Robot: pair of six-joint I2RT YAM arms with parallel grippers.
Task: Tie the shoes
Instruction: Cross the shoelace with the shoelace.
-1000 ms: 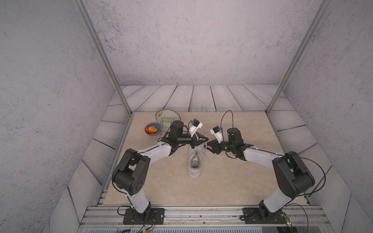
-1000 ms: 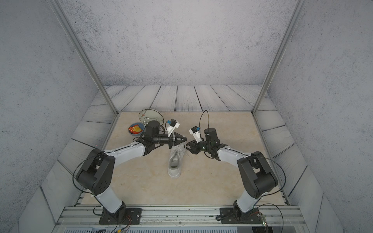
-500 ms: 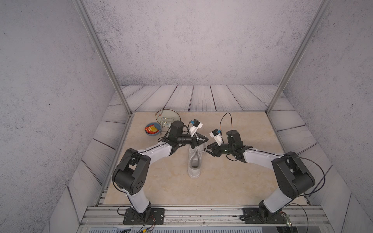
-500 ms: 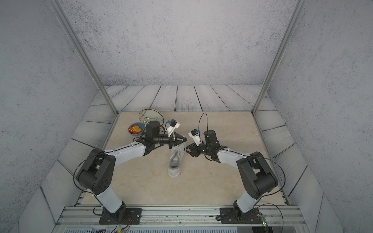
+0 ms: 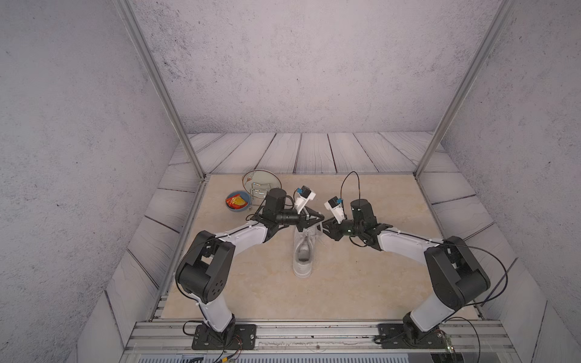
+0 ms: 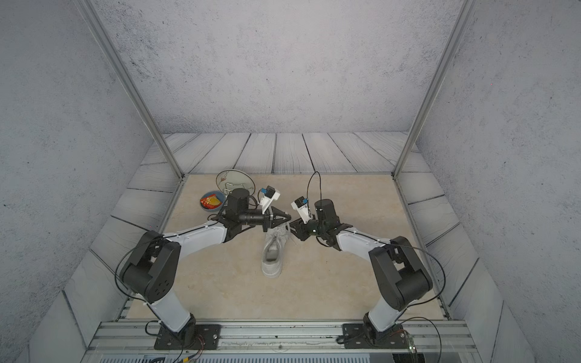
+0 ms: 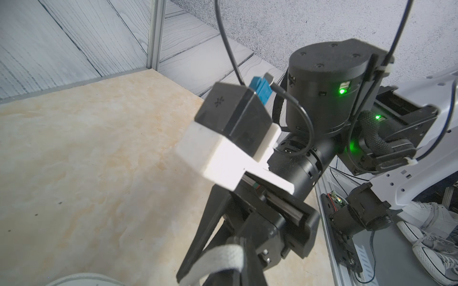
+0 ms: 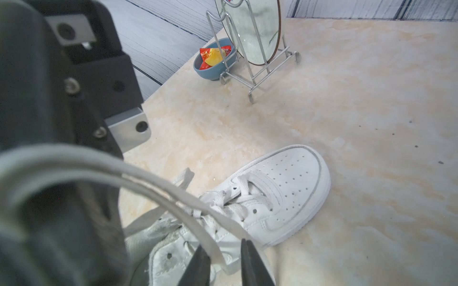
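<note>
Right pincer (image 8: 223, 251) straddles lace (image 8: 74, 158)

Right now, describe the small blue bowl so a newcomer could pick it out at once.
Look at the beige marble-patterned tabletop, towards its far corner beyond the left arm. There a round brown-rimmed plate stands in a chrome wire rack, and the small blue bowl sits beside it. Its blue wall and the red-and-yellow packet inside set it apart from the pale plate.
</note>
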